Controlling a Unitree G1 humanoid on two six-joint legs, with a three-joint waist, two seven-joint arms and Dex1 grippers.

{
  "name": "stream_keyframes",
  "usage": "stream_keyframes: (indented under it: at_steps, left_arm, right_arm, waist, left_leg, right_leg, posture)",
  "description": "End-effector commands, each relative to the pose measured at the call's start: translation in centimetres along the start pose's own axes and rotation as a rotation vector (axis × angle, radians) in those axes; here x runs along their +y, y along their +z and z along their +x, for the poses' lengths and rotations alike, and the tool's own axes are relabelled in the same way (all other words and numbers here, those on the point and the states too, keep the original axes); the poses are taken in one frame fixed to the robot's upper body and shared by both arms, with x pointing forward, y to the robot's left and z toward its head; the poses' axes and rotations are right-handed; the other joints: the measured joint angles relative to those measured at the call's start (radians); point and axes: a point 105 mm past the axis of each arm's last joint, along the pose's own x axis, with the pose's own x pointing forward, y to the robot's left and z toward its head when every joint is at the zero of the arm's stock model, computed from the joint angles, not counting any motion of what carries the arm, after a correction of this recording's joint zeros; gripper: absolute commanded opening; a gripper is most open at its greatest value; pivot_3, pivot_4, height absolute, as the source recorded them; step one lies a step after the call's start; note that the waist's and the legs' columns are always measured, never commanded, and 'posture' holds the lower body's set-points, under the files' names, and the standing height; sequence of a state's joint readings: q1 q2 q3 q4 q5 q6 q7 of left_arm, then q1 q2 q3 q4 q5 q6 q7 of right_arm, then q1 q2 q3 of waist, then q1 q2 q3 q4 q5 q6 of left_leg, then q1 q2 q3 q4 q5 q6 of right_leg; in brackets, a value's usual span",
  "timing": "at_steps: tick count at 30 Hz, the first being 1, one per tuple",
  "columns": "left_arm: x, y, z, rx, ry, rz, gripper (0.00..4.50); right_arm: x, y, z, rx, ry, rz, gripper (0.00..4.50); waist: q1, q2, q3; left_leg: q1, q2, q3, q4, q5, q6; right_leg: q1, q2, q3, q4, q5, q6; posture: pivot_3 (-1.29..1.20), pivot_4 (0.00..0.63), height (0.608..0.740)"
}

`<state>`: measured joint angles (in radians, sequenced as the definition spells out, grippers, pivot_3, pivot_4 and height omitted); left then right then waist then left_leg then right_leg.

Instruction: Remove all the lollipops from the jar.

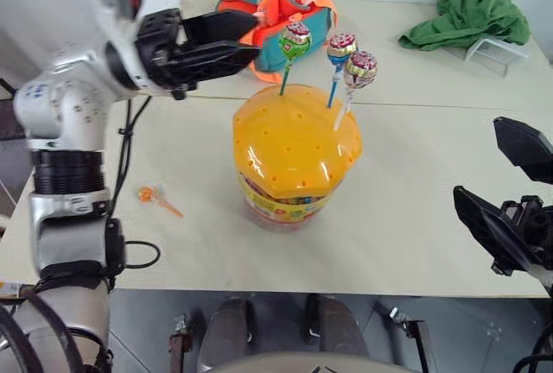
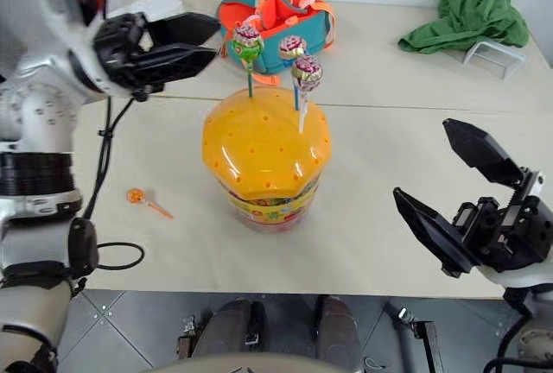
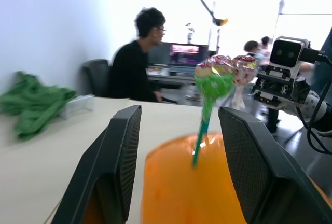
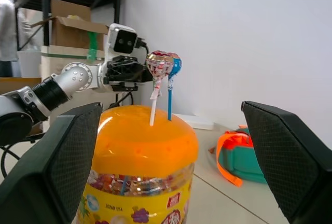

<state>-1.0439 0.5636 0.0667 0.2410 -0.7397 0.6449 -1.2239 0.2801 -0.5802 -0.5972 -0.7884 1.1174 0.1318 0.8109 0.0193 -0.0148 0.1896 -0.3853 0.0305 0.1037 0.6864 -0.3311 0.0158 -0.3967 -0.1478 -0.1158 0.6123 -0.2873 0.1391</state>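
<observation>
A: While the left gripper (image 1: 251, 41) is hovering with fingers apart just beside the green-stick lollipop (image 1: 294, 41), is anything being held?

B: Nothing. The right gripper (image 2: 454, 196) is standing wide open. Three lollipops are standing in the jar (image 1: 294, 157) lid; an orange lollipop (image 1: 149, 194) is lying on the table (image 1: 415, 209).

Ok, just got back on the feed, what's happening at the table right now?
The robot is pulling lollipops out of the jar. One orange lollipop already lies on the table; three more stand in the lid: green, blue and white. The open left gripper is lined up on the green one. The right gripper waits open beside the jar.
</observation>
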Motion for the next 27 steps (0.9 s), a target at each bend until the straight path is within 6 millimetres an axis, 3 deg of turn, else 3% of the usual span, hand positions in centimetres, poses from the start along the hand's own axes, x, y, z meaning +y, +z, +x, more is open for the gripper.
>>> stream_keyframes:
  at_steps: [1,3,6,11,12,15,18,21,23,27]
  left_arm:
    - [-0.2,0.1,1.1,0.038,-0.023,0.004,2.51]
    - [-0.5,-0.3,1.9,0.051,-0.052,-0.006,2.51]
    - [-0.6,-0.1,2.1,0.037,-0.069,-0.006,1.95]
    - [-0.5,-0.2,1.9,0.022,-0.072,-0.038,0.42]
    - [-0.4,0.1,1.9,-0.002,-0.07,-0.043,0.13]
    - [0.4,2.9,0.6,-0.203,-0.015,-0.071,0.06]
    - [1.4,5.3,-2.6,-0.372,0.096,-0.121,0.06]
    - [2.5,5.4,-8.3,-0.402,0.349,-0.132,0.06]
    - [2.3,3.6,-11.3,-0.307,0.494,-0.152,0.06]
    - [-2.1,-3.9,-18.3,0.074,0.775,-0.274,0.06]
  right_arm:
    - [0.3,0.8,-0.1,-0.014,-0.016,-0.043,4.5]
    - [0.4,0.7,-0.5,-0.008,-0.032,-0.041,4.5]
    - [0.4,0.6,-0.8,-0.003,-0.044,-0.038,4.5]
    - [0.6,0.5,-1.3,0.009,-0.044,-0.04,4.5]
    - [0.6,0.4,-1.4,0.008,-0.04,-0.039,4.5]
    - [1.0,0.1,-1.0,-0.004,0.011,-0.015,4.5]
    - [1.5,-0.2,-0.3,-0.004,0.1,0.0,4.5]
    - [2.3,-1.0,0.5,0.032,0.271,0.019,4.5]
    - [2.6,-1.5,0.7,0.05,0.366,0.032,4.5]
    - [2.9,-2.8,0.9,0.107,0.564,0.05,4.5]
  waist:
    - [-0.002,0.0,0.0]
    - [0.003,0.0,0.0]
    - [0.007,0.0,0.0]
    - [0.007,0.0,0.0]
    - [0.007,0.0,0.0]
    - [0.006,0.0,0.0]
    - [0.001,0.0,0.0]
    - [-0.02,0.0,0.0]
    - [-0.024,0.0,0.0]
    - [-0.027,-0.001,0.001]
  left_leg:
    - [0.0,0.0,0.0,0.0,0.0,0.0]
    - [0.0,0.0,0.0,0.0,0.0,0.0]
    - [-0.001,0.0,0.0,0.0,0.0,0.0]
    - [-0.001,0.0,-0.001,0.001,0.0,0.0]
    - [-0.001,0.0,-0.001,0.001,0.0,0.0]
    - [-0.001,0.0,-0.001,0.002,0.0,0.0]
    - [-0.001,0.001,-0.007,0.004,0.0,0.0]
    - [0.001,0.001,-0.008,0.003,0.0,0.001]
    - [0.003,0.001,-0.007,0.0,0.0,0.0]
    - [0.01,0.001,-0.003,-0.006,-0.001,0.0]
  right_leg:
    - [0.0,0.0,0.0,0.0,0.0,0.0]
    - [0.0,0.0,0.0,0.0,0.0,0.0]
    - [0.0,0.0,0.001,-0.001,0.0,0.0]
    - [0.0,0.0,0.001,-0.001,0.0,0.0]
    - [0.0,0.0,0.001,-0.001,0.0,0.0]
    - [0.0,0.0,0.001,-0.001,0.0,0.0]
    - [0.0,0.0,0.001,0.0,0.0,0.0]
    - [0.0,0.0,0.003,0.001,0.0,0.0]
    - [0.0,0.0,0.003,0.003,0.0,0.0]
    - [0.001,0.0,0.006,0.005,-0.001,0.0]
  posture:
    - [0.0,0.15,0.74]
    - [0.0,0.15,0.74]
    - [0.0,0.15,0.74]
    - [0.0,0.15,0.74]
    - [0.0,0.15,0.74]
    - [0.0,0.15,0.74]
    - [0.0,0.15,0.74]
    - [0.0,0.15,0.74]
    - [0.0,0.15,0.74]
    - [0.0,0.15,0.74]
